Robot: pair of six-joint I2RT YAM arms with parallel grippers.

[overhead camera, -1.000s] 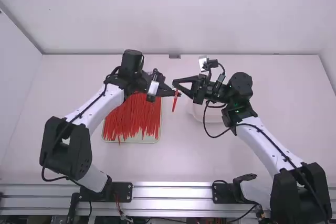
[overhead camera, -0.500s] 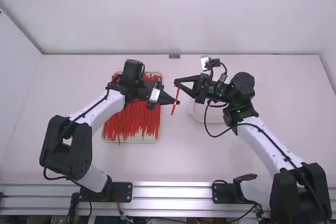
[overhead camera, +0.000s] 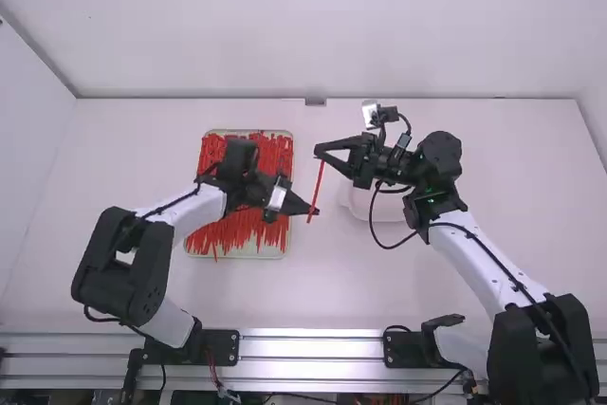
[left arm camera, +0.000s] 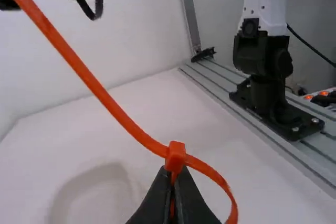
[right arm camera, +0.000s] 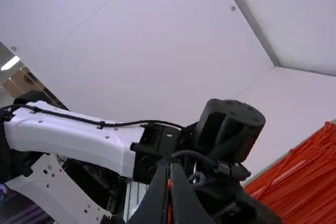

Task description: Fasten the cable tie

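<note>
- My left gripper [left arm camera: 171,174] is pinched together on the orange cable tie [left arm camera: 105,95], gripping the strap right under its square head [left arm camera: 175,153]
- Just beyond that gripper's tips, the strap leaves the head to one side and curls round into a small loop [left arm camera: 224,195] that drops back beside my fingers
- From the head the long tail climbs away from my left gripper in a slanting, slightly bowed line, clear of the worktop [overhead camera: 142,139], toward my right gripper
- My right gripper [right arm camera: 169,167] is closed as well, with a thin sliver of orange squeezed between its fingers
- From the high view the tie runs as a steep red line between the two grippers, with my left gripper at its lower end and my right gripper at its upper end, the two tips near each other but apart
- Behind my left gripper, under its wrist and forearm, lies a flat tray [overhead camera: 283,254] that holds a pile of red ties [overhead camera: 228,225]; my right wrist view shows the same pile past the left arm's black joint
- Below my right gripper's wrist a white dish [overhead camera: 363,208] sits on the worktop, just beside the tie's lower end and on the far side of it from the tray
</note>
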